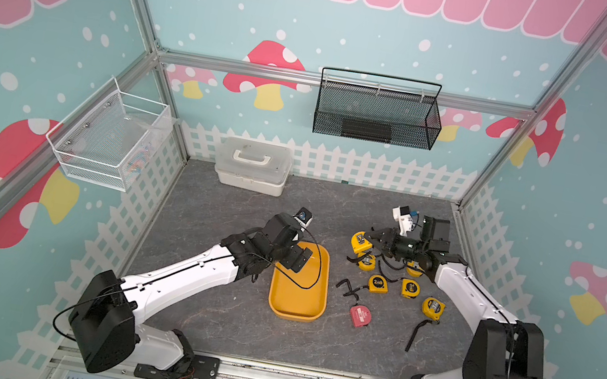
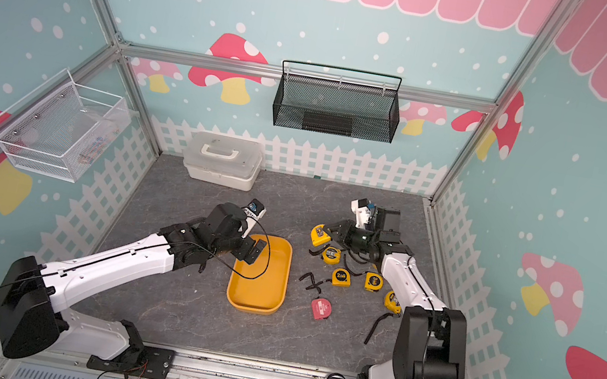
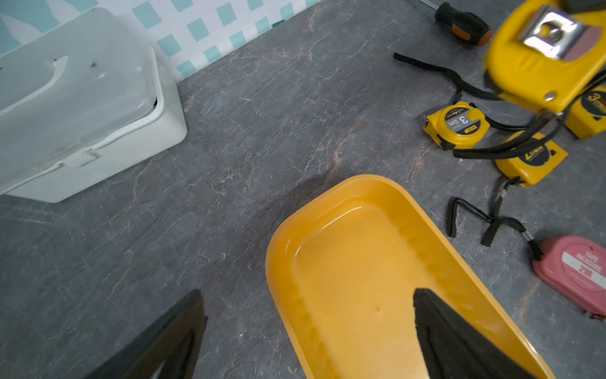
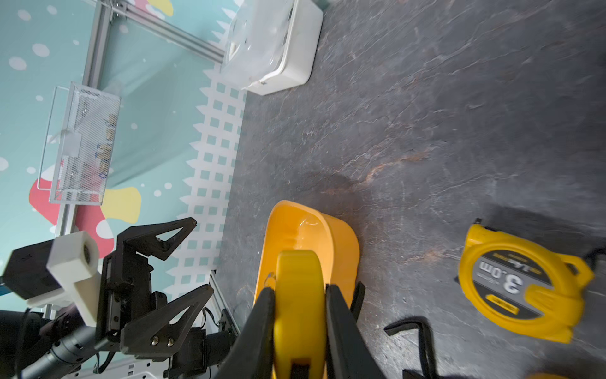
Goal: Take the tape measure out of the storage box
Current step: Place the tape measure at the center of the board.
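Note:
The storage box (image 1: pixel 292 315) (image 2: pixel 251 308) is a shallow yellow tray in the middle of the table, and its visible inside (image 3: pixel 354 279) holds nothing. My left gripper (image 1: pixel 300 259) (image 2: pixel 254 253) (image 3: pixel 306 295) hangs open over the tray's far left corner, one finger over the tray and one over the table. To the tray's far right, my right gripper (image 1: pixel 371 239) (image 2: pixel 332 232) (image 4: pixel 300 288) is shut on a yellow tape measure (image 1: pixel 359 241) (image 2: pixel 320 235) (image 4: pixel 298 269) (image 3: pixel 541 59), held on edge above the table outside the tray.
Several more yellow tape measures (image 1: pixel 377 284) (image 4: pixel 521 288) and a pink one (image 1: pixel 359 315) lie right of the tray with loose black straps (image 1: pixel 417 335). A white lidded case (image 1: pixel 253 165) stands at the back. A black mesh basket (image 1: pixel 376 115) and a white wire basket (image 1: pixel 112 140) hang on the walls.

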